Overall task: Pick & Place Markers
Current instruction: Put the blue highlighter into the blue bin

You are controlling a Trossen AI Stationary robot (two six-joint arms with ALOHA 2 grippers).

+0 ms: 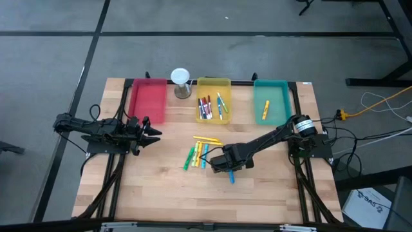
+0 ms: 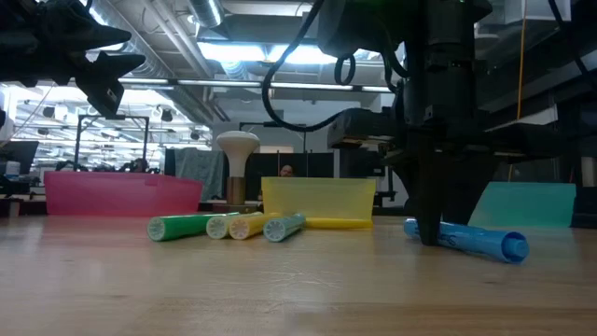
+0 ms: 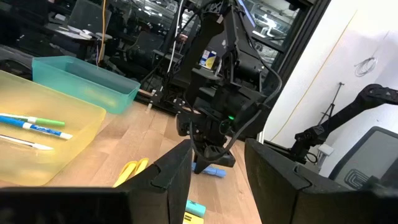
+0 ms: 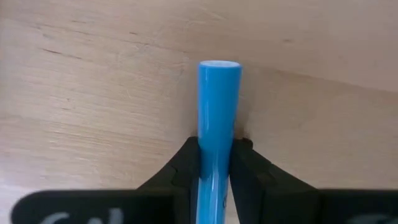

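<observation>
right gripper (image 1: pixel 230 171), low and just right of centre in the overhead frame, has its two dark fingers (image 4: pixel 180 168) pressed against both sides of a bright blue capped marker (image 4: pixel 217 112) that lies flat on the pale wooden slatted table (image 1: pixel 161 193). in the table-level frame the same blue marker sits at lower right, one end under the dark fingers and the other end pointing toward the right edge.

left gripper (image 1: pixel 153 133) hovers at centre left of the overhead frame, just below the red rectangular plastic tray (image 1: pixel 148 100), with its jaws apart and nothing between them.

left of the right gripper, near the middle of the overhead frame, a loose cluster of green, yellow and teal markers (image 1: pixel 196 154) lies on the table, with a few thin yellow ones (image 1: pixel 207 140) just above it. along the upper edge of the table, the yellow rectangular plastic tray (image 1: pixel 224 84) at top centre holds several markers in red, blue and green, and the teal rectangular plastic tray (image 1: pixel 280 87) at upper right holds a single yellow-orange marker (image 1: pixel 265 108). a white-topped hourglass-shaped object (image 1: pixel 181 82) stands between the red and yellow trays.
</observation>
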